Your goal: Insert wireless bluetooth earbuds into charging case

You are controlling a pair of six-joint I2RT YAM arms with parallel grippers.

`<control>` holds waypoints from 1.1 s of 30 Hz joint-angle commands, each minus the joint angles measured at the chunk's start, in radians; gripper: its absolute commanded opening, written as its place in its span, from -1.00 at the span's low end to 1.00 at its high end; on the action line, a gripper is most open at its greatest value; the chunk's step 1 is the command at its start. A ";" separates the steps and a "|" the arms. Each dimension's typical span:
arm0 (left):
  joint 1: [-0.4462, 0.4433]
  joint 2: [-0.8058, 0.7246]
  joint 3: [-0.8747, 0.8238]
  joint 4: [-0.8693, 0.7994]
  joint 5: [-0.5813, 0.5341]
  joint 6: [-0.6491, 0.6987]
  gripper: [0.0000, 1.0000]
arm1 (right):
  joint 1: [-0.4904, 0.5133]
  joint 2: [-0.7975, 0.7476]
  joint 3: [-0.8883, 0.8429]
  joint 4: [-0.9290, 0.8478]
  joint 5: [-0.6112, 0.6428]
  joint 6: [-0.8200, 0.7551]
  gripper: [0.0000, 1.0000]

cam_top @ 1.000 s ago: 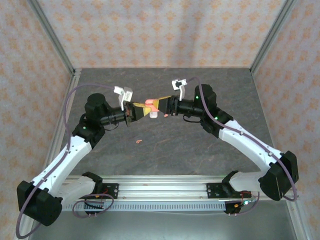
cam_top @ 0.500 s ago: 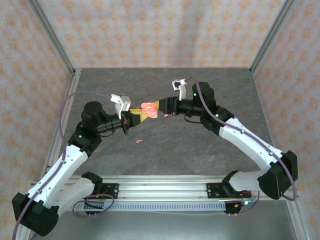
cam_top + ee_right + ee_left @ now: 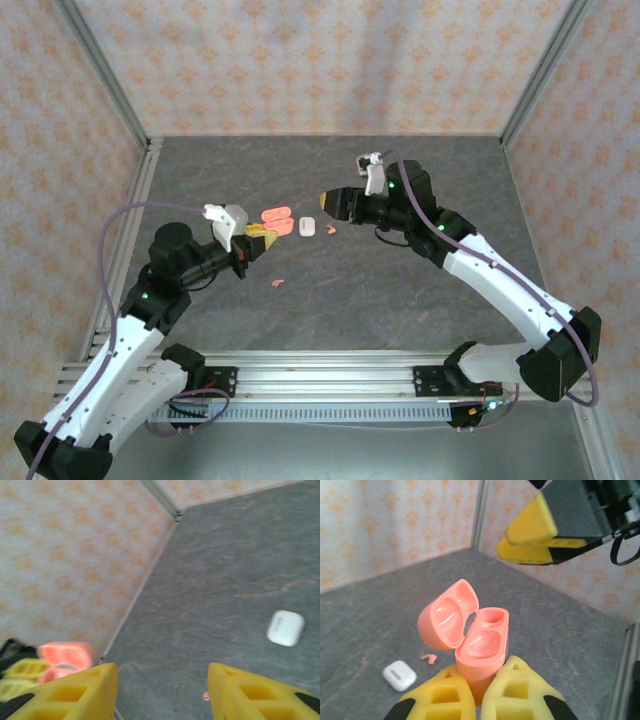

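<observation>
Grey marbled desk [image 3: 420, 290] carrying a closed white case [image 3: 307, 227], one coral-pink earbud [image 3: 330, 231] just beside it, a second earbud [image 3: 277, 284] nearer the front edge.

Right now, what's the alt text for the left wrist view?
The left gripper holds an open pink case upright between its yellow fingers, lid hinged back, both sockets looking empty. On the grey table behind lie a closed white case and a tiny pink earbud; the right gripper hangs at upper right.

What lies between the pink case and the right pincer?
The white case, resting on the table, as the top view shows. The pink case itself sits in the left pincer.
</observation>
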 commanded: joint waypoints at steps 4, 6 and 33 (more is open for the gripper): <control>-0.002 -0.107 -0.011 -0.090 -0.094 0.049 -1.00 | 0.003 0.115 -0.009 -0.080 0.115 0.092 0.00; -0.001 -0.136 -0.016 -0.105 -0.102 0.050 -1.00 | 0.010 0.171 -0.005 -0.084 0.098 0.085 -0.02; -0.001 -0.342 0.010 -0.276 -0.220 0.068 -1.00 | 0.296 0.804 0.360 -0.283 0.157 -0.549 -0.13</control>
